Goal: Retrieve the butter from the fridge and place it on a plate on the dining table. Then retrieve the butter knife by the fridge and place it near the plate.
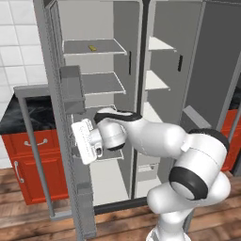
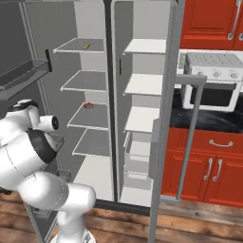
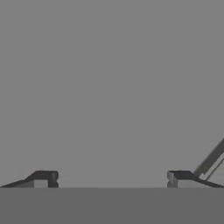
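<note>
The grey fridge (image 1: 132, 28) stands with both doors swung wide. The butter (image 1: 92, 47), a small pale-yellow stick, lies on the top shelf of the left compartment and shows again as the butter (image 2: 86, 46) from the other side. My gripper (image 3: 111, 178) is open, fingers wide apart with nothing between them, close against a plain grey surface. My hand (image 1: 84, 141) sits low at the inner side of the left door, well below the butter's shelf. The plate, the dining table and the butter knife are out of view.
A small reddish-brown lump (image 2: 88, 105) rests on the third shelf. The left door carries bins (image 1: 71, 87) beside my hand. The right door's edge (image 2: 163, 118) juts out, with a white oven (image 2: 213, 80) on the marble counter and red cabinets (image 2: 209, 161) beyond it.
</note>
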Motion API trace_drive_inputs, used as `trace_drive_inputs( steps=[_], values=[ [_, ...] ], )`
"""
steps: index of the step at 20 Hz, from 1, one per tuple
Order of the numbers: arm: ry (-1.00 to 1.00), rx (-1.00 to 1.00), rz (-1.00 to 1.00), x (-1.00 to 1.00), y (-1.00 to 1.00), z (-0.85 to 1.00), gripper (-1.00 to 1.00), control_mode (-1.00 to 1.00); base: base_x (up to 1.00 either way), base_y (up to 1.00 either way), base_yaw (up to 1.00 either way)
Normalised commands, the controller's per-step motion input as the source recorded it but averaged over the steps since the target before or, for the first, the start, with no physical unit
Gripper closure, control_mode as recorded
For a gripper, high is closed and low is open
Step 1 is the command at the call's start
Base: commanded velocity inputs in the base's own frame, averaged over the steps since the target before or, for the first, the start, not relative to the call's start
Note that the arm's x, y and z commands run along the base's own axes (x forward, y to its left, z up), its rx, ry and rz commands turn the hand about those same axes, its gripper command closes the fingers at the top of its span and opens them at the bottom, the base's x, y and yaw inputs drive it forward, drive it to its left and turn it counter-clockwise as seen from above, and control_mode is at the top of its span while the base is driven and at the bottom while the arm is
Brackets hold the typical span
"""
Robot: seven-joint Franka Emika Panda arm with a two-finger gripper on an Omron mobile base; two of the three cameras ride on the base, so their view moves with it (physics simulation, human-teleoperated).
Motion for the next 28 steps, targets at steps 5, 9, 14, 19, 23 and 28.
trace_drive_inputs(
  steps=[5, 9, 14, 19, 23, 28],
  values=[
    [0.0, -0.02, 0.0, 0.0, 0.43, 0.0, -1.0, -1.0, 0.0, 0.0, 0.0],
    [0.0, -0.05, 0.0, 0.0, 0.18, 0.0, -1.0, -1.0, 0.0, 0.0, 0.0],
    [0.0, -0.15, 0.0, 0.0, -0.54, 0.0, -1.0, -1.0, 0.0, 0.0, 0.0],
    [-0.06, -0.24, 0.04, -0.01, -0.99, 0.0, -1.0, -1.0, 0.0, 0.0, 0.0],
    [-0.02, -0.56, 0.18, -0.08, -0.89, 0.0, -1.0, -1.0, 0.0, 0.0, 0.0],
    [0.0, -0.73, 0.26, -0.04, -0.88, 0.0, -1.0, -1.0, 0.0, 0.0, 0.0]
  ],
)
